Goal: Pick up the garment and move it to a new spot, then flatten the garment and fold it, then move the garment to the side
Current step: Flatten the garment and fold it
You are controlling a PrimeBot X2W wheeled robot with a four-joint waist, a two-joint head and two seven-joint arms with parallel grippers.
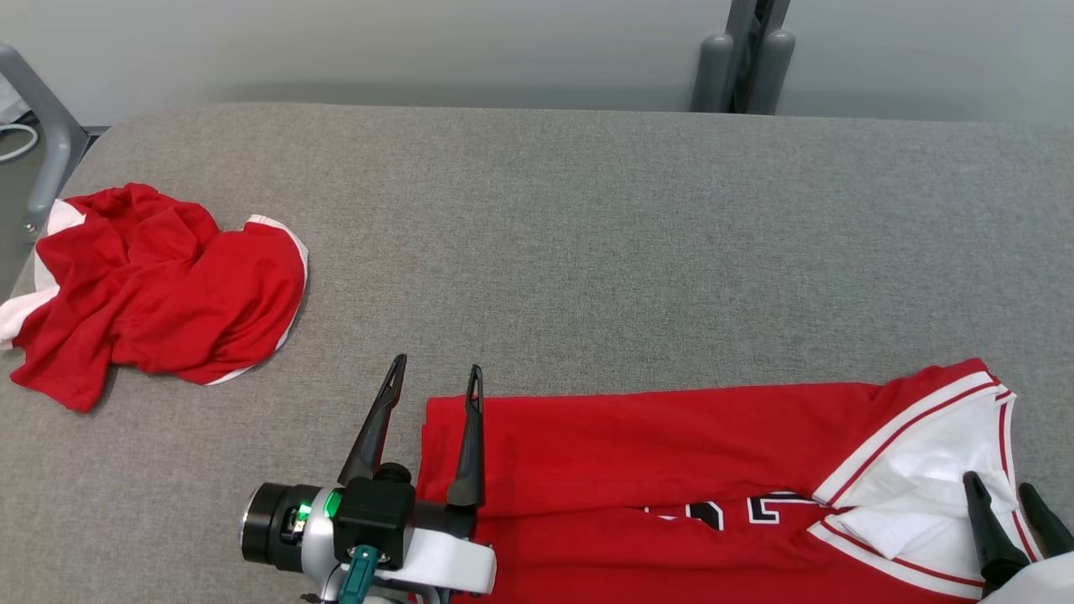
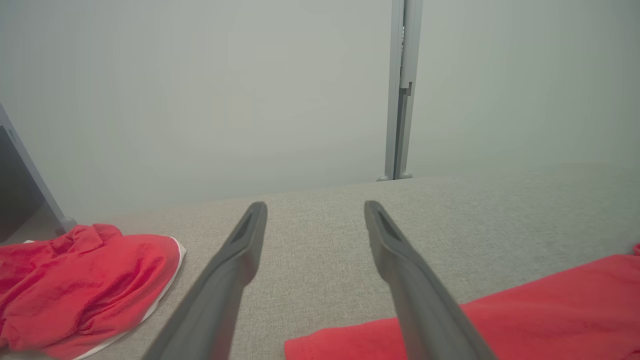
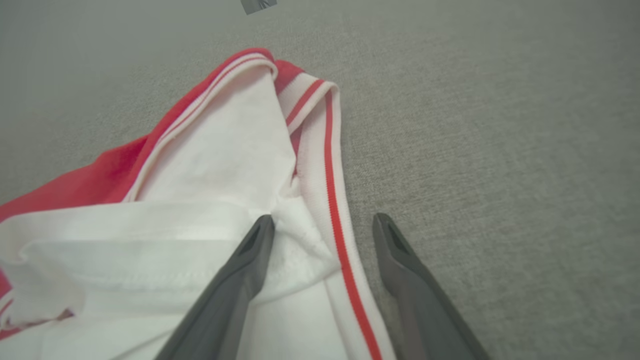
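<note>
Head view: the garment (image 1: 629, 453), a red jersey, lies spread at 5 o'clock on the grey table (image 1: 587, 235). My left gripper (image 1: 438, 364) stands wide at its plain corner, and my right gripper (image 1: 998, 483) is parted over the white trim.

Left wrist view: empty, with red cloth at 4 o'clock.

Right wrist view: the jaws straddle the striped edge.

I judge it soft, light and limp. I'd pinch the corners.
</note>
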